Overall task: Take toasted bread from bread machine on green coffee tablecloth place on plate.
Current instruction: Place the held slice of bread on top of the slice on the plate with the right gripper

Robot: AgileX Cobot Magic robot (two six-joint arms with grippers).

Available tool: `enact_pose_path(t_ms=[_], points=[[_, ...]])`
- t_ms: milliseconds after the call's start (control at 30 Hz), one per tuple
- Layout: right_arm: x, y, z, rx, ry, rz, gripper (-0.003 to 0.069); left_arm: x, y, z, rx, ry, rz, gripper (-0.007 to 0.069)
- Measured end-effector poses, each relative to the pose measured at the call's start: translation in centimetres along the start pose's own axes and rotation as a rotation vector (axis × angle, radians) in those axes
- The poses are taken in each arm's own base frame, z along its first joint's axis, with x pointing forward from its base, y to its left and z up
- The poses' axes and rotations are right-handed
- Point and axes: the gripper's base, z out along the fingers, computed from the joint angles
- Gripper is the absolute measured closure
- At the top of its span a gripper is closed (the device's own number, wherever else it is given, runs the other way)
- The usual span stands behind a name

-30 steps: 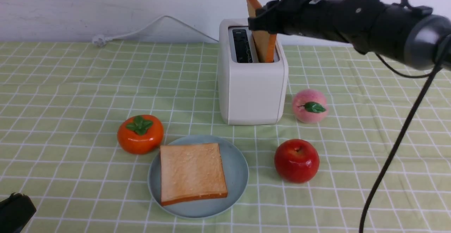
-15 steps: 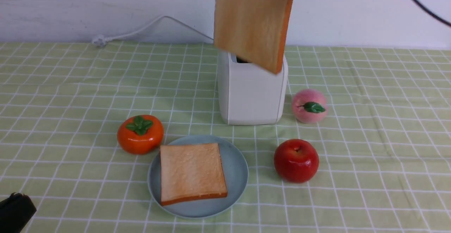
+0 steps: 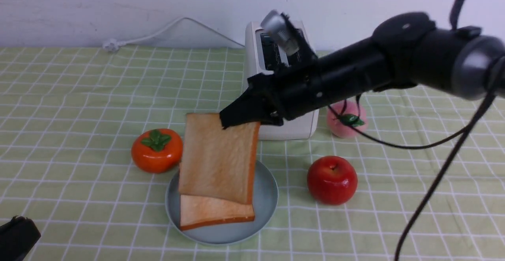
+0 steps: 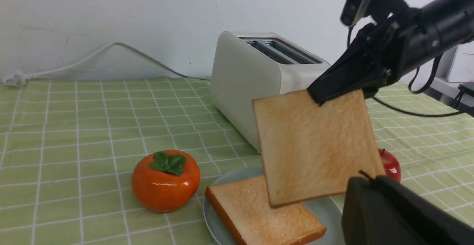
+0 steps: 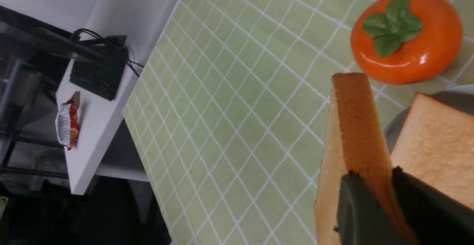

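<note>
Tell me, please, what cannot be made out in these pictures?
- Plated slice: front view, mostly covered by the held slice.
- Peach: front view, partly behind the right arm and its cable.
- Red apple: left wrist view, mostly behind the held slice.
- Left gripper: front view, cut off at the frame's corner.

No words, numbers or signs clear enough to read. Small red and silver packet too tiny and blurry to read.
</note>
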Motion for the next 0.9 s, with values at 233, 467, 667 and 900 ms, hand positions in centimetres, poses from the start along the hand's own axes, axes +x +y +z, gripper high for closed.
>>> enact_pose_path(t_ms=[233,467,667,900], points=[[0.4,-1.8,1.8,0.021,-0.008,0.040,0.0554,0.0,0.0,0.0,0.000,0.001,0.000,0.0633],[0.7,-2.5,2.1,0.066,0.023,0.009,0.0438,0.0,0.0,0.0,0.000,0.001,0.000,0.0627],[0.9,-3.0,2.0,0.120,0.040,-0.015,0.0246,0.0,0.0,0.0,0.000,0.001,-0.001,0.0622],[1.0,-3.3,1.6,0.188,0.067,-0.054,0.0188,0.7,-0.2,0.0,0.019,0.074,-0.001,0.0617]])
